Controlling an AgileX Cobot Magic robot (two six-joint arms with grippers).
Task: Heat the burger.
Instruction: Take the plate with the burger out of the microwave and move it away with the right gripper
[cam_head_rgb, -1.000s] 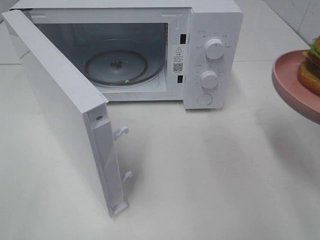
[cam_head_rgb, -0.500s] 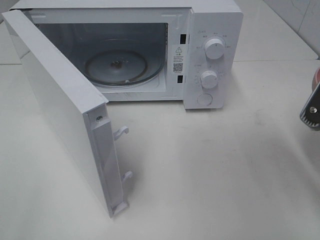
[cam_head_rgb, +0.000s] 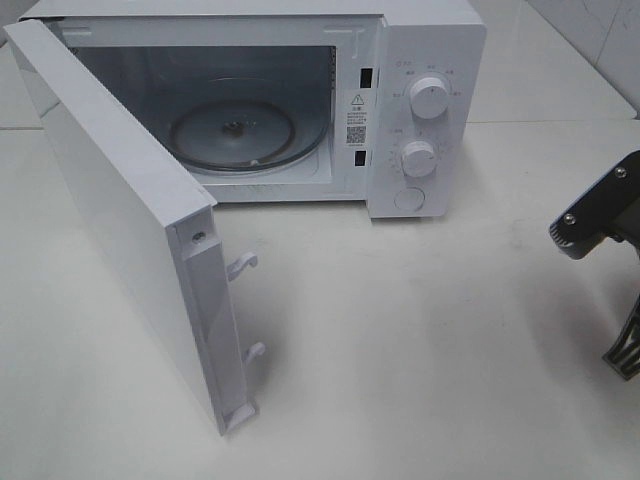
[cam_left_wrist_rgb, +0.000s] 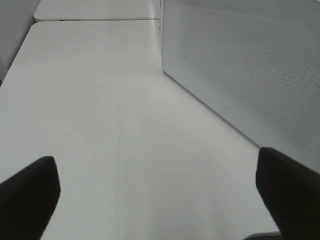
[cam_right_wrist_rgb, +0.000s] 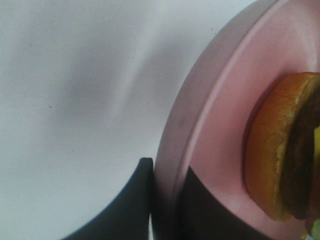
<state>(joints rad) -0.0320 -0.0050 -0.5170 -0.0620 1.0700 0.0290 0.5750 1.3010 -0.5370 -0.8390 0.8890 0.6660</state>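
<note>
- The microwave (cam_head_rgb: 300, 100) door (cam_head_rgb: 120, 220) is swung wide over the desk (cam_head_rgb: 420, 340).
- The pink plate's (cam_right_wrist_rgb: 200, 115) rim is clamped by the right tool (cam_right_wrist_rgb: 167, 200), the burger (cam_right_wrist_rgb: 280, 150) carried on it.
- The left tool (cam_left_wrist_rgb: 160, 185) is spread open beside the door.

microwave (cam_head_rgb: 300, 100): 1 | glass turntable (cam_head_rgb: 235, 135): 1 | control knobs (cam_head_rgb: 430, 97): 2 | burger (cam_right_wrist_rgb: 285, 150): 1 | pink plate (cam_right_wrist_rgb: 220, 100): 1 | grippers (cam_right_wrist_rgb: 165, 200): 2

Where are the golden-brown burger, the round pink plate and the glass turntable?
Golden-brown burger (cam_right_wrist_rgb: 272, 165), right wrist view, bun side.
Round pink plate (cam_right_wrist_rgb: 200, 105), right wrist view, rim.
Glass turntable (cam_head_rgb: 195, 130), exterior high view, bare glass.
</note>
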